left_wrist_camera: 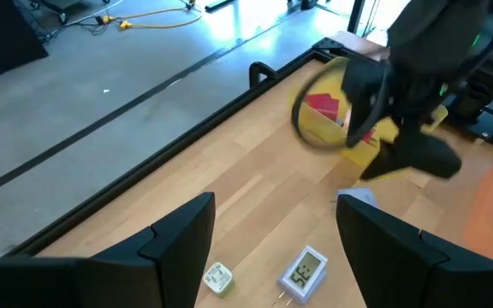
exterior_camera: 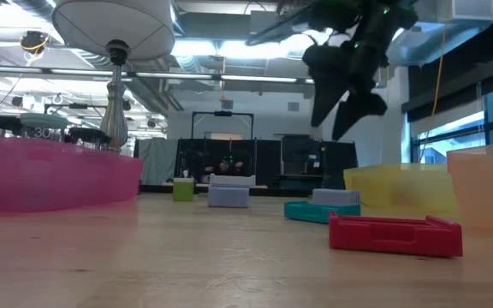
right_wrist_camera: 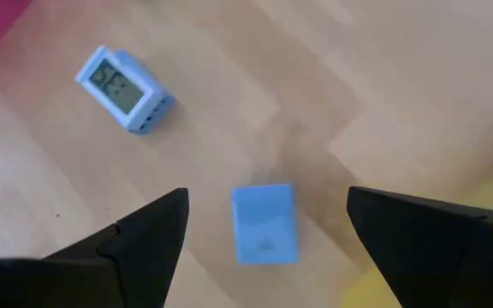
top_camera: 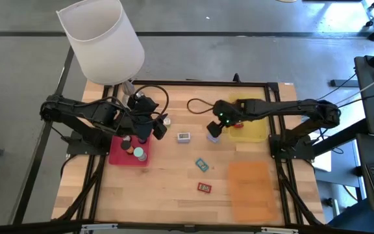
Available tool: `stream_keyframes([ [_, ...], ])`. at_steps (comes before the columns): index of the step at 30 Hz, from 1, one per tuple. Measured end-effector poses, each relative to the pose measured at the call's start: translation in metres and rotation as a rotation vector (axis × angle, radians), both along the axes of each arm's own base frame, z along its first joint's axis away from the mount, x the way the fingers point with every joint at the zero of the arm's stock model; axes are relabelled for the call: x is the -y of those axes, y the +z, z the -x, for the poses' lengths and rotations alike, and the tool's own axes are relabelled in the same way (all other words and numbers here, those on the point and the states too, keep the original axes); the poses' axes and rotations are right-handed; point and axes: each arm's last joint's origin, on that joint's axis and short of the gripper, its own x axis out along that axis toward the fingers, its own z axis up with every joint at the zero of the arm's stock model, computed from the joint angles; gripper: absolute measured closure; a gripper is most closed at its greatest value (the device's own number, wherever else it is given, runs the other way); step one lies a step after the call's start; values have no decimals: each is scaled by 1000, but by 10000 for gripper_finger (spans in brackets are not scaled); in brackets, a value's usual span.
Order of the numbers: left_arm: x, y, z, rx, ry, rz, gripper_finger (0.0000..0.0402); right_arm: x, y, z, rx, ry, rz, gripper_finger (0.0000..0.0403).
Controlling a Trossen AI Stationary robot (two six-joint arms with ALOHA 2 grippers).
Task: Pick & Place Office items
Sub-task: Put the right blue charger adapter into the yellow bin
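My right gripper (right_wrist_camera: 265, 195) is open and hangs above a small lavender block (right_wrist_camera: 264, 222) lying flat on the wood; its fingers stand either side of the block, well clear of it (top_camera: 213, 138). A lavender mini clock (right_wrist_camera: 122, 90) lies beside the block. My left gripper (left_wrist_camera: 274, 204) is open and waits over the far edge of the red bin (top_camera: 119, 156), which holds bottles with black and teal lids. A small white-green piece (left_wrist_camera: 219, 276) lies near it. A flat teal rectangle (top_camera: 202, 164) and a flat red rectangle (top_camera: 204, 188) lie nearer the front.
The yellow bin (top_camera: 255, 130), with a red piece in it (left_wrist_camera: 322, 106), lies under the right arm. An orange bin (top_camera: 249, 188) lies at the near right. A white-shaded lamp (top_camera: 102, 39) stands at the far left. A black cable loop (top_camera: 197, 104) hangs from each arm at the gripper.
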Motion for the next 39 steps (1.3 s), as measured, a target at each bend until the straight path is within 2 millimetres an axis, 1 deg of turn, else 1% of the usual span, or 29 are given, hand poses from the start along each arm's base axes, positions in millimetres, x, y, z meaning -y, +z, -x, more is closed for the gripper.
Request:
stream_keyframes([
  [6, 0, 0, 0, 0, 0, 0, 160, -5, -31, -12, -127, 80, -21, 80],
  [15, 0, 0, 0, 0, 0, 0, 160, -4, -63, -21, -251, 141, -33, 80],
  [33, 1, -1, 0, -7, -22, 25, 160, -3, -96, -31, -320, 239, -19, 81],
  [36, 1, -1, 0, -7, -22, 25, 160, -3, -97, -32, -324, 257, -14, 93],
  [39, 1, -1, 0, -7, -22, 25, 160, -3, -97, -31, -329, 265, -13, 118],
])
